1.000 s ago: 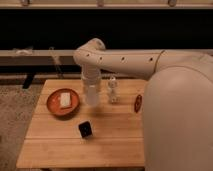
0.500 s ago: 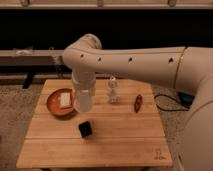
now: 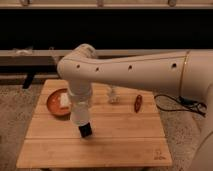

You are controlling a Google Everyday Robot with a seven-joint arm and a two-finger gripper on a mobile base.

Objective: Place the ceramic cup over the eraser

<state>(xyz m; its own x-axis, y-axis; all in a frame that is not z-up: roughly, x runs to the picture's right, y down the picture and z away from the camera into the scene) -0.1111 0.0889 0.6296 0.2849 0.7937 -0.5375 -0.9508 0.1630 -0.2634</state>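
Note:
The white ceramic cup [image 3: 81, 116] hangs upright under the wrist of my big white arm, well above the wooden table [image 3: 125, 142]. My gripper [image 3: 80, 106] is at the cup's top, shut on it and mostly merged with it in the camera view. The small black eraser [image 3: 86, 131] lies on the table directly below the cup's lower edge, slightly to its front right. The cup's bottom overlaps the eraser's top part; I cannot tell whether they touch.
An orange dish [image 3: 54, 106] with a white block [image 3: 64, 100] sits at the table's left. A small clear glass item [image 3: 114, 95] and a reddish-brown oval item [image 3: 137, 103] stand behind and to the right. A cable [image 3: 175, 99] lies on the floor at right.
My arm has swung left and forward and risen, carrying the cup from beside the orange dish to high over the eraser. The eraser has not moved.

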